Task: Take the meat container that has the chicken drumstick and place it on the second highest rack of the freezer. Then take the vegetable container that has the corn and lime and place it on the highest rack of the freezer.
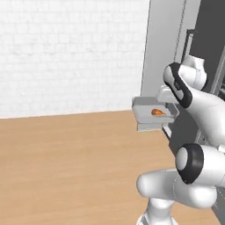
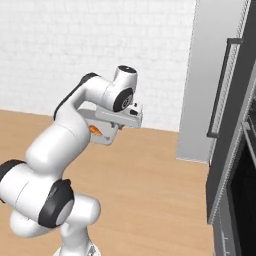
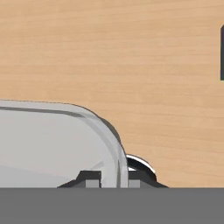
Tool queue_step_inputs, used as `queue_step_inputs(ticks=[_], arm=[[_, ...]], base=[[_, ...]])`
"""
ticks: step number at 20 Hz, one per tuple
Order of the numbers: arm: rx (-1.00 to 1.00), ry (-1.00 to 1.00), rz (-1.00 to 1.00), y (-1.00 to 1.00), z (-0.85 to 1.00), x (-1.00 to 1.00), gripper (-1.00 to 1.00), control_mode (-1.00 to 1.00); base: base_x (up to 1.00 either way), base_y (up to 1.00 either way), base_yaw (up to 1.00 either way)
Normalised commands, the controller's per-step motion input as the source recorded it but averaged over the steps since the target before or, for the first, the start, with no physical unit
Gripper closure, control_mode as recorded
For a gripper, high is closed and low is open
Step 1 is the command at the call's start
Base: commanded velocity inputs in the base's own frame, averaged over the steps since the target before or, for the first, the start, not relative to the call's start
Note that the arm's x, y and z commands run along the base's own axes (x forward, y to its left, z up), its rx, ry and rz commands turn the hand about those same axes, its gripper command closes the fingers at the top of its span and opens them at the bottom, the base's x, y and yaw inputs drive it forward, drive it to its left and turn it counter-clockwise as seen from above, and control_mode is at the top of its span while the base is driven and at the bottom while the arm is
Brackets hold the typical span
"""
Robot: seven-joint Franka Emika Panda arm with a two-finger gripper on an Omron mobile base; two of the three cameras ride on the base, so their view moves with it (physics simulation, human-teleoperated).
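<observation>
No text, label, brand, number or sign can be read in any view.

Open wood floor (image 1: 66,167) left of and under the carried meat container (image 1: 149,115), free to pass. Freezer (image 2: 212,75) door panel stands edge-on right beside it. Dark oven (image 2: 240,190) front blocks far right.
</observation>
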Motion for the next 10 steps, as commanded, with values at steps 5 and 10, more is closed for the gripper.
queue_step_inputs(ticks=[5,10], arm=[[0.00,0.00,0.00,0.00,0.00,0.00,1.00,1.00],[0.00,0.00,0.00,0.00,0.00,0.00,1.00,1.00]], base=[[0.96,0.16,-0.30],[0.72,0.66,-0.15]])
